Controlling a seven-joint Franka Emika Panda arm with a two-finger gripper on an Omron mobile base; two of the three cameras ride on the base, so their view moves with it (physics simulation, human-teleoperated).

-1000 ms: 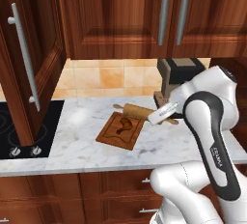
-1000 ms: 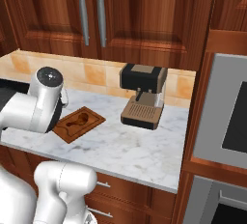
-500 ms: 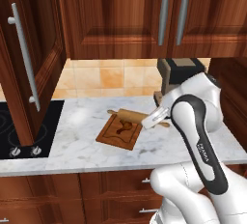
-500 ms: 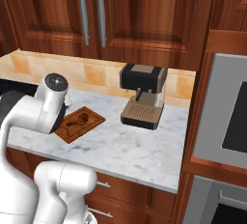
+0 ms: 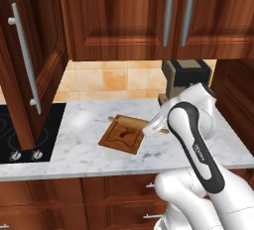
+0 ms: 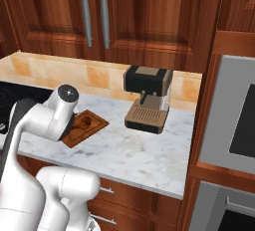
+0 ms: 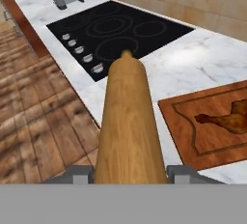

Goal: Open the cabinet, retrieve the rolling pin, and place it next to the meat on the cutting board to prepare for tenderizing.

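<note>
My arm (image 5: 191, 140): glossy white rounded shells, black band along forearm with small white lettering. Round dark-grey cap with pale centre on my wrist joint (image 6: 66, 94). Bulbous white base links beneath.

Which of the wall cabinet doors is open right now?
The cabinet door at far left of the left base view, above the stovetop: it swings out toward the camera, while the two doors with paired handles sit flush and shut.

The meat (image 7: 226, 117) lies on the cutting board (image 5: 122, 134) (stovetop (image 5: 22, 139) left, coffee machine (image 6: 147, 97) right).
</note>
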